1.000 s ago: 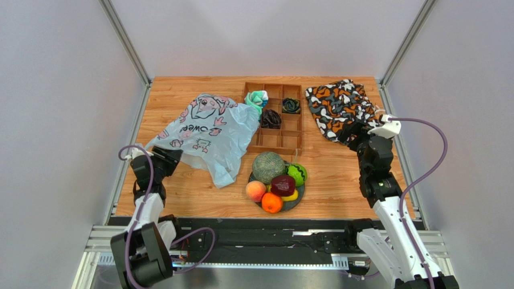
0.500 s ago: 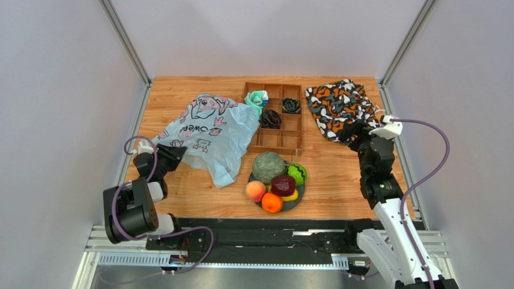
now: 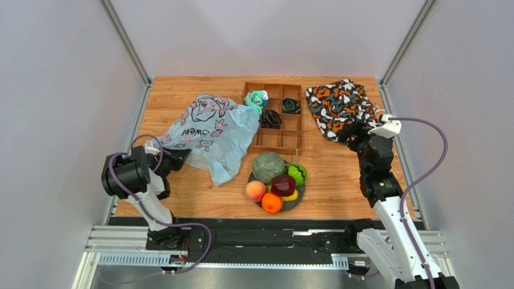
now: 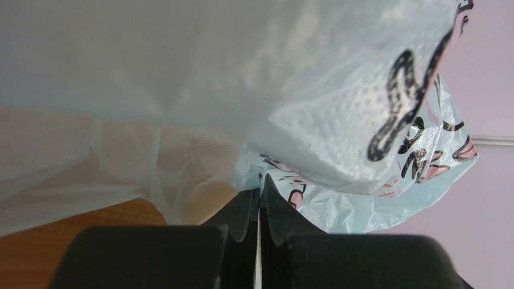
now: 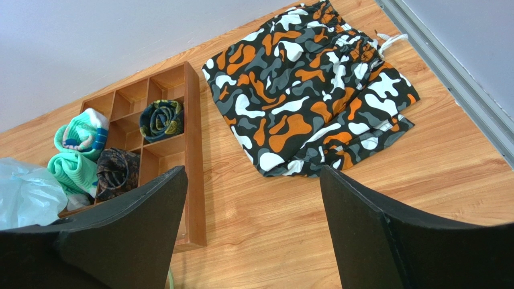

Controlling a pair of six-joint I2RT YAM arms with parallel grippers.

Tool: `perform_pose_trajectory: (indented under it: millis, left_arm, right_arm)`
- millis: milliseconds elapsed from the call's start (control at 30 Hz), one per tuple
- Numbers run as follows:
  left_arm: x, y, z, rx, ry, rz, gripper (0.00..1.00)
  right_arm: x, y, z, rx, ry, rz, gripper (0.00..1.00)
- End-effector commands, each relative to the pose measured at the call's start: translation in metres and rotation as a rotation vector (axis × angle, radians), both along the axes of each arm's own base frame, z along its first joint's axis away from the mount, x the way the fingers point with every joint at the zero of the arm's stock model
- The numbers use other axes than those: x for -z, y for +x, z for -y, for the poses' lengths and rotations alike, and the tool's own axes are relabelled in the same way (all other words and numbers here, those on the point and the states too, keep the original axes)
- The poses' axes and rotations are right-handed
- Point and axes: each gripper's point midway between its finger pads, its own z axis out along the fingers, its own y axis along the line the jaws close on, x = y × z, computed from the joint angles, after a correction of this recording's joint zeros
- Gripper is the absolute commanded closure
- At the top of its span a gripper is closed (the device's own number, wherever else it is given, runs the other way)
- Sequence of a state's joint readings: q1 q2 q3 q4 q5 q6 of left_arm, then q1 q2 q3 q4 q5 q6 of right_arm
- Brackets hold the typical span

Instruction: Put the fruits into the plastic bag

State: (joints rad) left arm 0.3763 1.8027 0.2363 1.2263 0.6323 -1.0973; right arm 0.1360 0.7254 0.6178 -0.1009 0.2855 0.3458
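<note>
The plastic bag point(image 3: 211, 129) lies crumpled on the left of the table, pale blue with pink cartoon print. My left gripper point(image 3: 183, 158) is at its near left edge, shut, and its tips pinch a fold of the bag point(image 4: 338, 120) in the left wrist view, left gripper point(image 4: 260, 180). The fruits sit together on a dark plate point(image 3: 297, 203): melon point(image 3: 269, 167), peach point(image 3: 256, 190), orange point(image 3: 271, 203), dark red fruit point(image 3: 282, 185), green bumpy fruit point(image 3: 296, 174), yellow mango point(image 3: 292, 196). My right gripper point(image 3: 347, 133) point(image 5: 252, 174) hovers open and empty at the right.
A wooden divided tray point(image 3: 300, 129) point(image 5: 193, 150) with rolled cloth bundles stands behind the fruits, touching the bag's right side. A patterned orange, black and white cloth point(image 3: 338, 108) point(image 5: 307, 102) lies at the back right, just beyond my right gripper.
My left arm has swung round and its gripper has moved right to the bag's near left edge and shut on it. The right arm has not moved.
</note>
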Motion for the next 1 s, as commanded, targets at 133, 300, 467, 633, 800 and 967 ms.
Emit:
perform_pose_trajectory:
  millis: [133, 300, 467, 633, 800, 967]
  left_arm:
    - [-0.070, 0.012, -0.008, 0.012, 0.168, 0.284, 1.00]
    - [-0.094, 0.002, -0.015, -0.019, 0.301, 0.283, 1.00]
    - [-0.120, -0.016, -0.019, -0.060, 0.387, 0.266, 1.00]
    - [-0.140, -0.032, -0.013, -0.054, 0.397, 0.234, 1.00]
    - [-0.171, -0.036, -0.004, 0.001, 0.381, 0.227, 1.00]
    - [-0.210, -0.044, 0.001, 0.027, 0.471, 0.245, 1.00]
  right_arm:
    - [-0.026, 0.004, -0.007, -0.040, 0.004, 0.054, 0.18]
    - [-0.027, 0.011, -0.035, -0.142, 0.008, 0.045, 0.24]
    - [-0.023, 0.020, -0.102, -0.322, -0.043, 0.002, 0.24]
    - [-0.030, 0.008, -0.199, -0.628, -0.095, -0.004, 0.23]
    - [-0.033, -0.019, -0.291, -0.943, -0.081, -0.014, 0.20]
    - [-0.048, -0.068, -0.378, -1.247, -0.042, -0.013, 0.17]
